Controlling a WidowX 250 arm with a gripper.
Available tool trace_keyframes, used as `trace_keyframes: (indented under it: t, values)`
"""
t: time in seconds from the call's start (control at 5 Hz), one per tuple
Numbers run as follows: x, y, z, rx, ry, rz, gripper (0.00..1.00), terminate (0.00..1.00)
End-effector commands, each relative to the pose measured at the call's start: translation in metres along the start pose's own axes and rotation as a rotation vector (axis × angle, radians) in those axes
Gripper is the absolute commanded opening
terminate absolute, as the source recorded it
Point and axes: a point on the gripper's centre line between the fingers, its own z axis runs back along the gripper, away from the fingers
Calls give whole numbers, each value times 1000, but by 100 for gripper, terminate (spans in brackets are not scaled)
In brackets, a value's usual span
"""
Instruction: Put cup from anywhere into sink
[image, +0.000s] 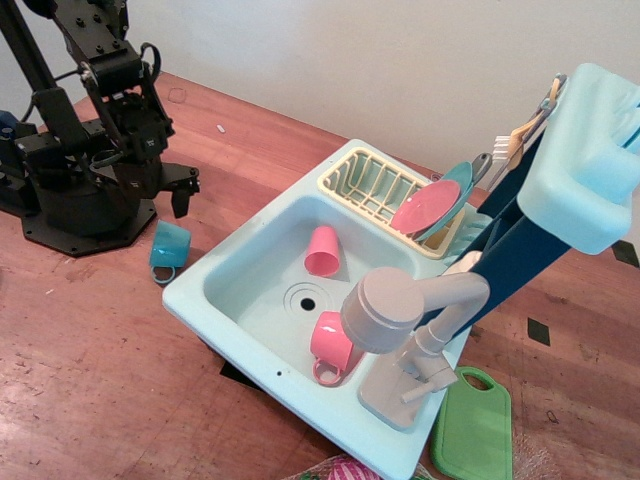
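The cup (169, 248) is lying on its side on the table (90, 380), just left of the sink (262, 290). The gripper (165, 190) is hanging just above it, fingers seemingly spread and empty, so the cup is sitting almost straight below.

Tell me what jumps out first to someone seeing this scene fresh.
The big pale aqua sink fills the middle, with two pink cups lying in its basin near the drain. To its left, a small teal cup sits on the wooden table, just below the black arm's tool.
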Motion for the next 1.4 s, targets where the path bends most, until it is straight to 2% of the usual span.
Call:
trace_keyframes:
  t: [0.0,0.6,1.0,1.2]
  values:
    - [0,0,0,0,0,0,100,0]
    - [10,-1,-46,-4,-40,-19,100,0]
    - [14,-5,-59,-2,-30,-27,100,0]
    - [16,-4,-55,9,-4,-25,0,0]
